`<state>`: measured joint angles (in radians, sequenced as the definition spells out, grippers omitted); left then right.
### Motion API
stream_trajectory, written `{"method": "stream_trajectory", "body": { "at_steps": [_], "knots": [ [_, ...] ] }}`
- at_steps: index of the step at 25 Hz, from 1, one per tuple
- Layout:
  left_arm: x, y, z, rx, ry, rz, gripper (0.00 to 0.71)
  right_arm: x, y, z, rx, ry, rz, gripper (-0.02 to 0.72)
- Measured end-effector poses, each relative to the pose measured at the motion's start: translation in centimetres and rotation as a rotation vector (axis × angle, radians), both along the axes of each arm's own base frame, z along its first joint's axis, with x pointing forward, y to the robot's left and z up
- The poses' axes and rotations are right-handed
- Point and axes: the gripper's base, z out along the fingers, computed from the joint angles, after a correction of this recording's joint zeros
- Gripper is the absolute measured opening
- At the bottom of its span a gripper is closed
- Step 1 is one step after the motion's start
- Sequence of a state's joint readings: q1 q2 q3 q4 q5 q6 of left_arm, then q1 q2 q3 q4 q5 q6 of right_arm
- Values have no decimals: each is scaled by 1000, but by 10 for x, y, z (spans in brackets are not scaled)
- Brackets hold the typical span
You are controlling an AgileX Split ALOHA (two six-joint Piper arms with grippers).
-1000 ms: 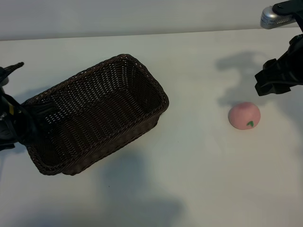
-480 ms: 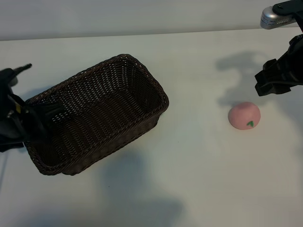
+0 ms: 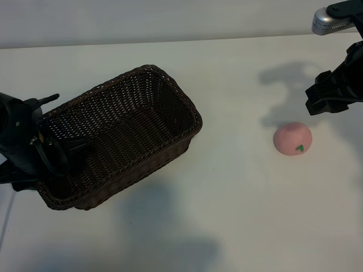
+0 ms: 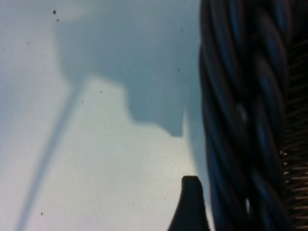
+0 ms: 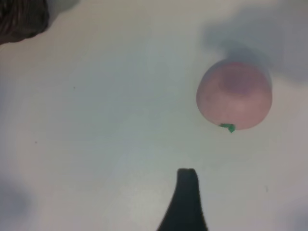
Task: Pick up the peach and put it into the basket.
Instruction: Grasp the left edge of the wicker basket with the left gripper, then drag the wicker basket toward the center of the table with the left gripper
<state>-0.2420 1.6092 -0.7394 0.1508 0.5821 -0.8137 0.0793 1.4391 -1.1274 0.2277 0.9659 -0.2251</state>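
The pale-pink peach (image 3: pixel 292 138) with a green leaf mark lies on the white table at the right, also seen in the right wrist view as the peach (image 5: pixel 234 95). My right gripper (image 3: pixel 330 97) hangs open just above and to the right of it, apart from it, with nothing between its fingers. The dark-brown wicker basket (image 3: pixel 164 85) stands at an angle at the left. My left gripper (image 3: pixel 50 150) is open at the basket's near-left end, right at the rim. In the left wrist view one fingertip (image 4: pixel 190 202) shows on the table just outside the woven rim (image 4: pixel 240 120).
The white table (image 3: pixel 227 204) runs to a pale back wall. A silver camera part (image 3: pixel 329 21) of the right arm sits at the top right corner. Open table lies between the basket and the peach.
My left arm has moved right, from the table's left edge onto the basket's left end. The right arm, the peach and the basket have not moved.
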Motion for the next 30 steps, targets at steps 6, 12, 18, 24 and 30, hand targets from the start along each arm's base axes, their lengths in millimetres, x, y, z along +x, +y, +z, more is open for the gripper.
{"method": "stream_trajectory", "body": {
  "at_steps": [6,12,18,24,30],
  "knots": [
    [1,0,0,-2,-8,-2,529,0,0,0,0,0,0,582],
    [2,-1,0,-11,-22,-4,293,0,0,0,0,0,0,582],
    [3,-2,0,-16,-27,-8,292,0,0,0,0,0,0,582],
    [2,-2,14,-35,-93,-11,239,0,0,0,0,0,0,582],
    [-4,-1,46,-71,-234,-16,160,0,0,0,0,0,0,582]
  ]
}}
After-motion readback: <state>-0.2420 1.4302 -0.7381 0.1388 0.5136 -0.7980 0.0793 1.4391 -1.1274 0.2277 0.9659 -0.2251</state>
